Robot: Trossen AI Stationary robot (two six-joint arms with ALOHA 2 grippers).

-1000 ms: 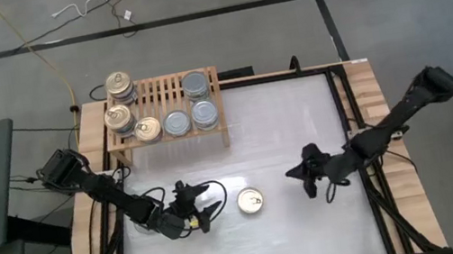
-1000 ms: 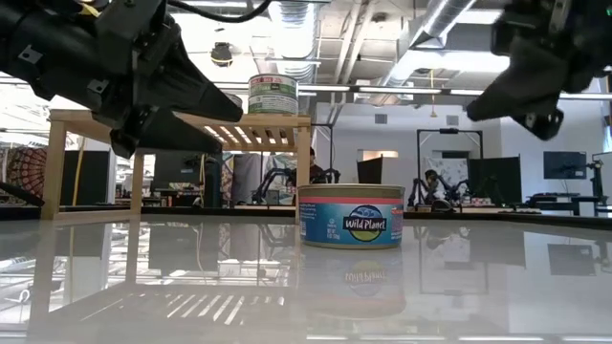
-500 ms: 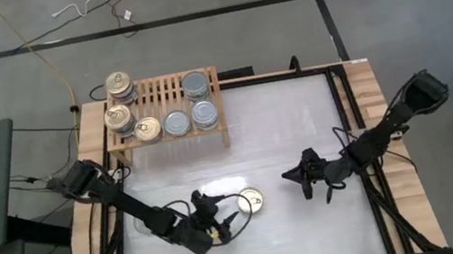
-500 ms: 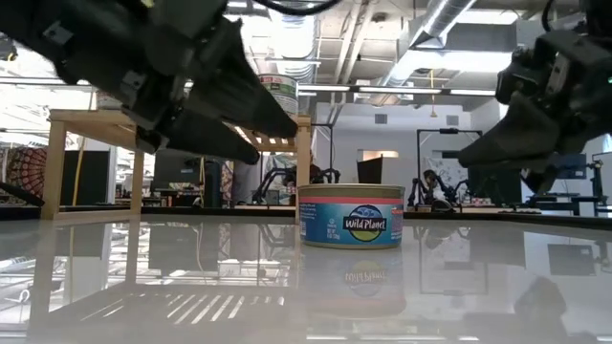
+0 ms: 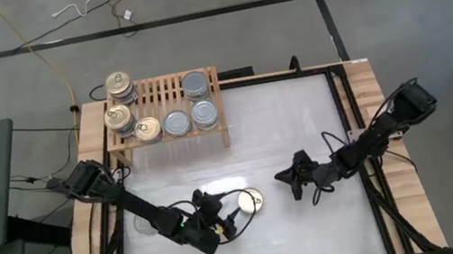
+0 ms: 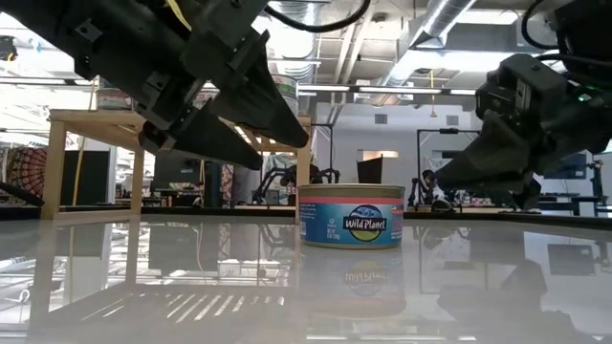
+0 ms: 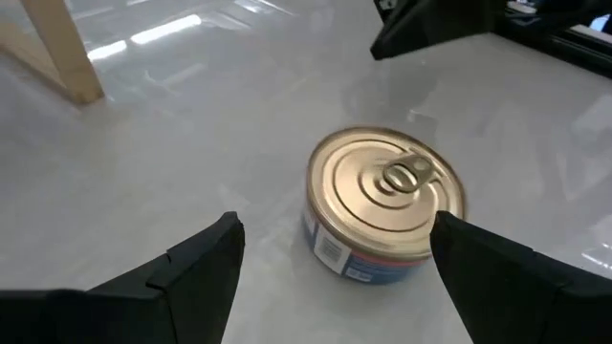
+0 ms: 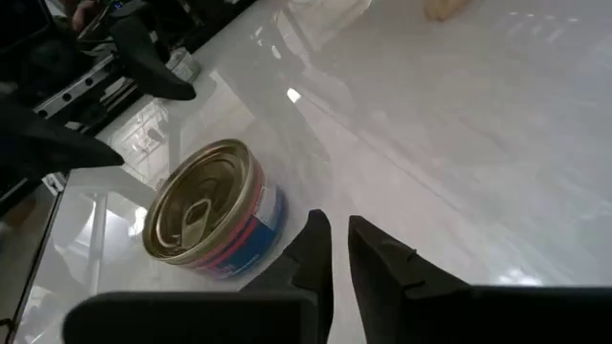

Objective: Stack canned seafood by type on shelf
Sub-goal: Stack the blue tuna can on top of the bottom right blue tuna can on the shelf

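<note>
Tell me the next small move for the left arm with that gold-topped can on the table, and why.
Probably ease the left gripper forward until its open fingers straddle the gold-topped can, then close. The can stands upright on the white table, just ahead of the fingers and not yet between them. The right gripper moves down beside it, apart, holding nothing.

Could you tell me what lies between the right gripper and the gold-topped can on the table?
Only bare white tabletop separates the right gripper from the can, in the high view.
</note>
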